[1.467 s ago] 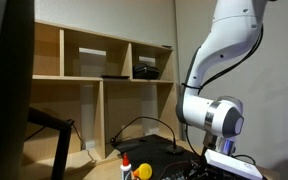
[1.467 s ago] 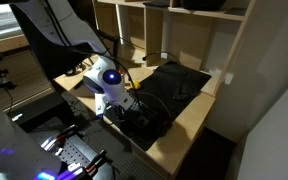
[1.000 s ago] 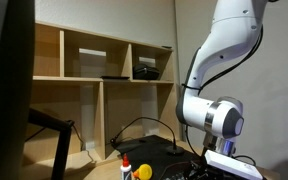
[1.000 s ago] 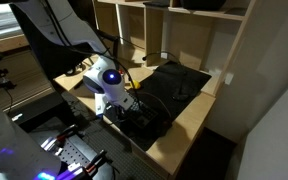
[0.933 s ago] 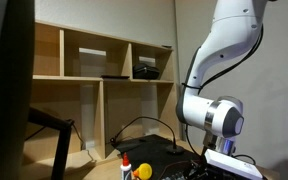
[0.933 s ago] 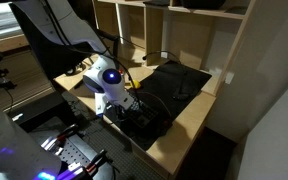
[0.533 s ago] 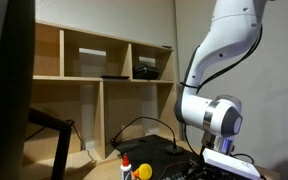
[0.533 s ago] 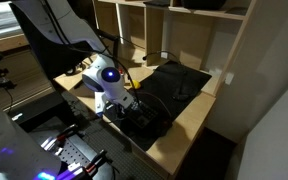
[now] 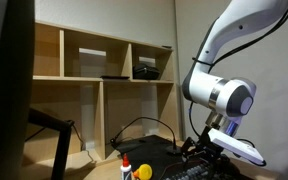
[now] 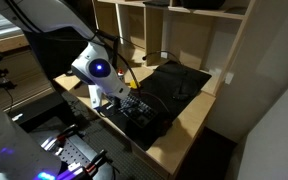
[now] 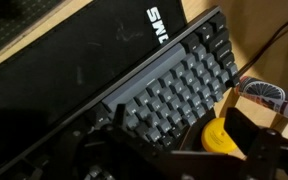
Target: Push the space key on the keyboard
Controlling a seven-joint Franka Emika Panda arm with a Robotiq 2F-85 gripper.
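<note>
- One wooden surface (image 10: pixel 199 118) carries everything, with open shelving (image 9: pixel 94 60) behind it.
- The arm (image 9: pixel 224 97) bends down over the front part of the surface.
- A black mat (image 10: pixel 179 80) lies flat. The keyboard (image 10: pixel 139 112) lies flat along its near edge; I cannot tell whether it overlaps the mat.
- The gripper (image 9: pixel 199 150) hangs above the keyboard, and the wrist view shows the keys with no contact. The jaws are dark and partly cropped, but they are apart.
- A yellow object (image 11: pixel 216 135) and a red-and-white cap (image 11: pixel 264 92) sit just beside one end of the keyboard.
- The space key shows as a long grey key in the front row.
- Progress (judgement): the approach over the keyboard looks done, but no press is evident. What is left is to line up on the long front-row key, descend, press and lift clear.
</note>
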